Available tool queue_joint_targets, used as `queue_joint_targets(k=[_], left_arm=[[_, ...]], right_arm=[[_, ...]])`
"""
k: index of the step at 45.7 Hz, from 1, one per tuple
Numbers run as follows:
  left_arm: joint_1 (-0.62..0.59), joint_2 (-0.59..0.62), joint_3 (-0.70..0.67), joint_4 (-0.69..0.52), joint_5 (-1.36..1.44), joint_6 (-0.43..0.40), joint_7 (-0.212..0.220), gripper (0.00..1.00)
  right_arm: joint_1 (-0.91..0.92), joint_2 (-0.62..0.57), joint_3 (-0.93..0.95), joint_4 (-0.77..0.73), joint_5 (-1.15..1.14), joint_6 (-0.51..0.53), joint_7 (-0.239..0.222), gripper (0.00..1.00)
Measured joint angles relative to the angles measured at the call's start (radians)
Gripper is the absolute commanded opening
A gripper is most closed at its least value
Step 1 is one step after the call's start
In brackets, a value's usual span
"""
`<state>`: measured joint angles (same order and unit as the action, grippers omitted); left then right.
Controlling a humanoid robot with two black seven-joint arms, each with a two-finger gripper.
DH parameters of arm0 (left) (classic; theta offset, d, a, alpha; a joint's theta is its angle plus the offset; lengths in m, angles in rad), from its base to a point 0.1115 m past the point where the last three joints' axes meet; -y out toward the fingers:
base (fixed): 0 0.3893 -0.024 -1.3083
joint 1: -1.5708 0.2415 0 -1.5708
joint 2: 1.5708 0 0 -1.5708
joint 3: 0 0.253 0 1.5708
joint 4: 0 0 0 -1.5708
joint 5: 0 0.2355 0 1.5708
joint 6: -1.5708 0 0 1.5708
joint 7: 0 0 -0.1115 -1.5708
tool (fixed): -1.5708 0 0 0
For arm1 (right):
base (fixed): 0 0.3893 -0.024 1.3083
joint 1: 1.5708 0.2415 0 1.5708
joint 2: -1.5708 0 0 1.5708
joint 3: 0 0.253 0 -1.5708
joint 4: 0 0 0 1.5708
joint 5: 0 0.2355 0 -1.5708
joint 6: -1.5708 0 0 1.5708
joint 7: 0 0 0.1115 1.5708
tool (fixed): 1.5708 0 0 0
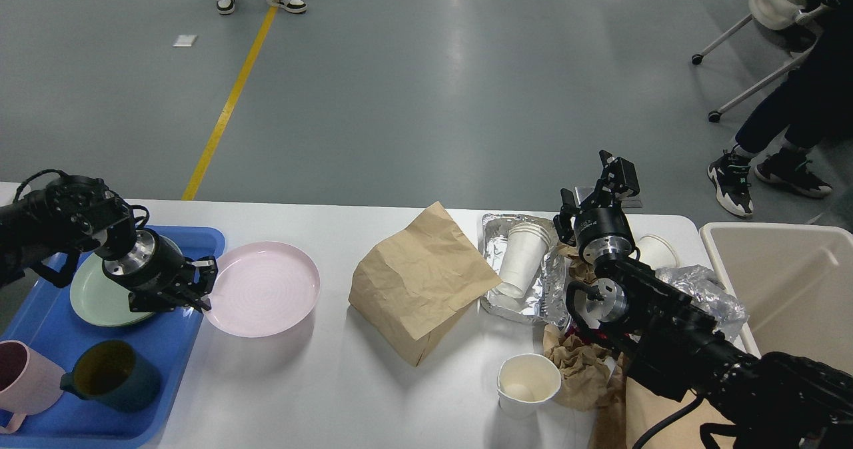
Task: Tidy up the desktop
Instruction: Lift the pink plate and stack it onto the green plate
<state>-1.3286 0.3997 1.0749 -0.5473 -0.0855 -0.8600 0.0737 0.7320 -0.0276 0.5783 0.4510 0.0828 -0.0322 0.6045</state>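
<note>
Head view looks down on the desktop [320, 396], a wide white surface filling the lower half of the scene. At its left end sits a blue tray [200, 239] holding a green plate [90, 296], a pink mug [23, 376] and a dark teal mug [110, 376]. The left gripper [203, 288] has its fingers closed on the near-left rim of a pink plate [263, 296], which overlaps the tray's right edge. A crumpled brown paper bag [420, 282] stands mid-table. Right of it lie a foil tray [493, 236] with stacked white paper cups [523, 256], another paper cup [528, 384], brown paper scraps [580, 369] and clear plastic wrap [706, 289]. The right gripper [603, 186] hovers above this clutter, fingers apart and empty. A beige bin [780, 282] adjoins the right end.
</note>
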Motion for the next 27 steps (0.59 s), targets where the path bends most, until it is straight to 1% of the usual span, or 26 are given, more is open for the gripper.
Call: queue_joint_targets(k=[9,15,19,27], left_arm=[[-0.133,0.05,0.085,-0.034,0.0,-0.089,-0.003,0.0],[-0.249,0.087,0.127,-0.036,0.0,-0.1,-0.006,0.0],[-0.301,0.108,0.133,-0.036,0.001,-0.1,-0.006,0.0],[-0.36,0.148,0.134,-0.036,0.001,-0.1,-0.006,0.0]], right_arm=[[0.0,0.0,0.0,0.0,0.0,0.0,0.0,1.0],[0.0,0.0,0.0,0.0,0.0,0.0,0.0,1.0],[0.0,0.0,0.0,0.0,0.0,0.0,0.0,1.0],[0.0,0.0,0.0,0.0,0.0,0.0,0.0,1.0]])
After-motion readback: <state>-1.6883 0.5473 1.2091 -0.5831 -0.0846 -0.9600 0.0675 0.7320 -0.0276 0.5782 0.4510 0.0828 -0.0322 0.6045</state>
